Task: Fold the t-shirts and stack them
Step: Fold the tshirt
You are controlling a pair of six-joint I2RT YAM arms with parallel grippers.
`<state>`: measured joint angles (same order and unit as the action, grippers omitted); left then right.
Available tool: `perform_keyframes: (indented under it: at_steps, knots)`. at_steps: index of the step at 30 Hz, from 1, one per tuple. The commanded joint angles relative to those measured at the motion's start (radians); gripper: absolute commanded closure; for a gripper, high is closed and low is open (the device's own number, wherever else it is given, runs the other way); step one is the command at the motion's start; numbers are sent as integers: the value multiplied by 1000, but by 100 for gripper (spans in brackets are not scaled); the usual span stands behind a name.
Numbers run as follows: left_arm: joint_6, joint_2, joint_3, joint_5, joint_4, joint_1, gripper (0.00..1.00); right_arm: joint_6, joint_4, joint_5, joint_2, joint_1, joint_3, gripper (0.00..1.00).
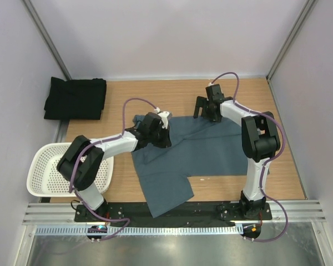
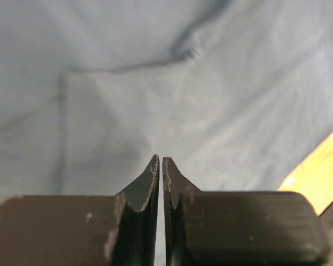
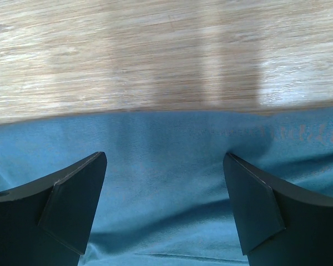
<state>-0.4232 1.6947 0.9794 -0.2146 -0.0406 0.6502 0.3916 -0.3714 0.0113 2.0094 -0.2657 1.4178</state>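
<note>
Shirt (image 1: 211,149) on wooden table (image 1: 288,166)

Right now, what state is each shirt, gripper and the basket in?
blue-grey t-shirt: spread out on the table, rumpled.
black t-shirt: folded, far left corner.
left gripper: shut, tips at the blue-grey t-shirt.
right gripper: open above that shirt's far edge.
basket: upright, nothing seen inside.

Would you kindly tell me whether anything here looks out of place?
The blue-grey t-shirt lies askew, one corner spilling over the table edge onto the arms' base plate. The black t-shirt overhangs the far left corner.
</note>
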Motion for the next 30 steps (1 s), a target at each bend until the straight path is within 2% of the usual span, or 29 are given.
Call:
perform_keyframes:
  at_steps: [1,6,10,13,23,30]
  knots:
    - [38,-20,-25,-8,36,42,95,-10,11,32,-4,0,27,8]
    - [32,-43,-27,50,38,52,90,-17,5,30,-21,0,12,8]
    - [40,-56,-2,127,36,45,68,-25,5,19,-40,0,0,8]
    - [12,-38,18,144,36,28,61,-34,6,9,-58,0,-6,8]
    - [-55,-33,-18,158,70,-56,56,-63,-6,3,-93,-4,-20,8]
    - [-92,19,-25,81,110,-81,57,-69,-9,3,-90,-7,-23,8]
